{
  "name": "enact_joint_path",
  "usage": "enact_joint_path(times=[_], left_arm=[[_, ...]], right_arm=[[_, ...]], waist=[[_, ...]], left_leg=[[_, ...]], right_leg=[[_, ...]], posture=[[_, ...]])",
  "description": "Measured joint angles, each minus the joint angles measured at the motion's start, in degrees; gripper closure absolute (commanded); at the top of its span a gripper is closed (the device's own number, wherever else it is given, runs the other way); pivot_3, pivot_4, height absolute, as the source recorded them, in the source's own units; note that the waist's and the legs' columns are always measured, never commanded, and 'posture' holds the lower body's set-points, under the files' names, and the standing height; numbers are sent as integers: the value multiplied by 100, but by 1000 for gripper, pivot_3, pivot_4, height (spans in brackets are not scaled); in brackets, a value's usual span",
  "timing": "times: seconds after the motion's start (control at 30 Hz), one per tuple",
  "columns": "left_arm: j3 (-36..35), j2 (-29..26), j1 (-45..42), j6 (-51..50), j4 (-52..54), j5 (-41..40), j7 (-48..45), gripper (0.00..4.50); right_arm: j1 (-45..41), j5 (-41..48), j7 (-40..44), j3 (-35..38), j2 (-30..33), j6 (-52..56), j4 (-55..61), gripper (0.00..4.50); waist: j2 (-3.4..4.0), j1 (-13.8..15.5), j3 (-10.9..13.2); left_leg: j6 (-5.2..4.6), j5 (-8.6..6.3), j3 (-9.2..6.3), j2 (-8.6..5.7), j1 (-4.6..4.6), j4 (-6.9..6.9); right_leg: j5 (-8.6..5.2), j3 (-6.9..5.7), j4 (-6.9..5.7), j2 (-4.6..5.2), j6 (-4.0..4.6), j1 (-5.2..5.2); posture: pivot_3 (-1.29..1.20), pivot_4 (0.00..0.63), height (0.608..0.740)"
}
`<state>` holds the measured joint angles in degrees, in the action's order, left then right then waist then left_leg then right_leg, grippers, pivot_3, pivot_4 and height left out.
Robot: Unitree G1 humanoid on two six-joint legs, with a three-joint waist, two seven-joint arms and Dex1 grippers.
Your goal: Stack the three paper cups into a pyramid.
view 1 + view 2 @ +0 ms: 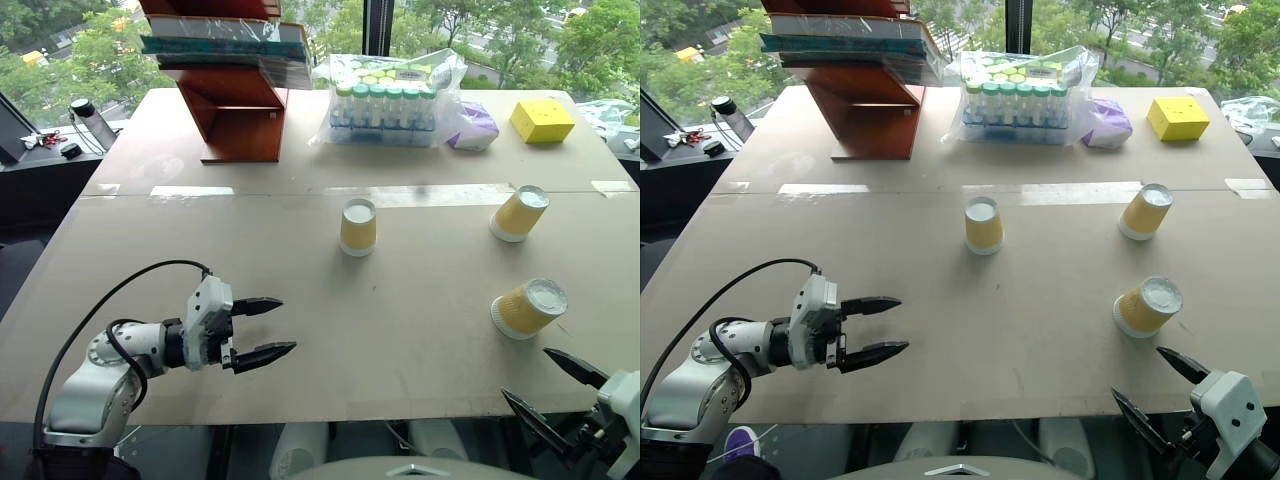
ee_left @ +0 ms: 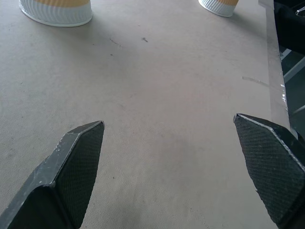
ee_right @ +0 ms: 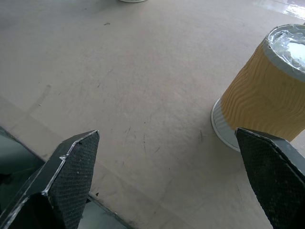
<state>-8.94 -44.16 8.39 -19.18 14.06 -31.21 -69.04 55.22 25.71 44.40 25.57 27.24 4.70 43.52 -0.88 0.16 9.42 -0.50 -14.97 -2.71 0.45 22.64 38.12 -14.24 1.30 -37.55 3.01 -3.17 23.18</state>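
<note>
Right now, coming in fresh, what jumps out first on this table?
Three yellow paper cups stand upside down and apart: one mid-table, one to its right, one nearer the right gripper. Both the left gripper and the right gripper are open and hold nothing. A pack of green-capped bottles sits at the far edge.

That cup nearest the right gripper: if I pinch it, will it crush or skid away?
The nearest cup looks like thin ribbed paper, so probably light and easily crushed. It stands upside down on its wide rim, so it seems stable, though a nudge may slide it across the smooth table.
</note>
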Motion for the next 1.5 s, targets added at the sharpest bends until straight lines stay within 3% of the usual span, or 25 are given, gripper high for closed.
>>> enact_joint_path(times=[0.27, 0.43, 0.57, 0.73, 0.97, 1.37, 1.47, 1.5], left_arm=[[110, 284, -641, -229, 311, -507, -1, 28], [333, 462, -1366, -553, 462, -885, 8, 28], [494, 470, -1548, -620, 672, -990, -82, 28], [429, 284, -1546, -882, 1076, -1398, -119, 28], [49, -99, -1413, -1267, 1917, -2032, 58, 28], [-533, -463, -871, -1546, 2518, -2708, 370, 28], [-534, -499, -825, -1515, 2487, -2691, 279, 0], [-534, -502, -826, -1500, 2444, -2680, 244, 0]], right_arm=[[-632, 796, -524, 25, 143, 606, 709, 0], [-2249, 1480, -1905, 234, 820, 1536, 1419, 0], [-2974, 1765, -2721, 276, 1160, 2285, 1388, 0], [-2672, 1520, -3410, 464, 1216, 3326, 1182, 0], [-2473, 1561, -3492, 334, 719, 3713, 934, 0], [-2889, 1495, -3600, 162, 402, 3968, 670, 0], [-2943, 1427, -3598, 106, 348, 3969, 608, 1152], [-2952, 1392, -3597, 91, 343, 3969, 592, 1726]], waist=[[3, 55, -2], [-4, 48, -6], [-5, 49, -6], [-5, 58, -6], [-3, 31, -8], [-2, -26, -8], [-2, -33, -8], [-2, -34, -8]], left_leg=[[0, 0, -4, -2, -2, 6], [0, 1, -2, -11, -1, 16], [0, 1, 4, -16, 2, 11], [0, 1, 3, -16, 13, 7], [-1, 1, -1, -8, 3, 8], [-1, 1, 7, -10, 0, 9], [-1, 1, 25, -10, 0, 9], [-1, 1, 28, -10, 0, 9]], right_leg=[[8, -2, -11, -11, 11, -1], [13, 3, -14, -19, 15, -4], [13, 1, -14, -21, 15, -4], [22, -14, -10, -22, -1, -4], [11, 6, -9, -26, 16, -4], [10, 9, -12, -28, 15, -4], [9, 9, -11, -29, 14, -4], [9, 9, -11, -29, 14, -4]], posture=[[0, 150, 740], [0, 150, 740], [0, 150, 740], [0, 150, 740], [0, 150, 740], [0, 150, 740], [0, 150, 740], [0, 150, 740]])
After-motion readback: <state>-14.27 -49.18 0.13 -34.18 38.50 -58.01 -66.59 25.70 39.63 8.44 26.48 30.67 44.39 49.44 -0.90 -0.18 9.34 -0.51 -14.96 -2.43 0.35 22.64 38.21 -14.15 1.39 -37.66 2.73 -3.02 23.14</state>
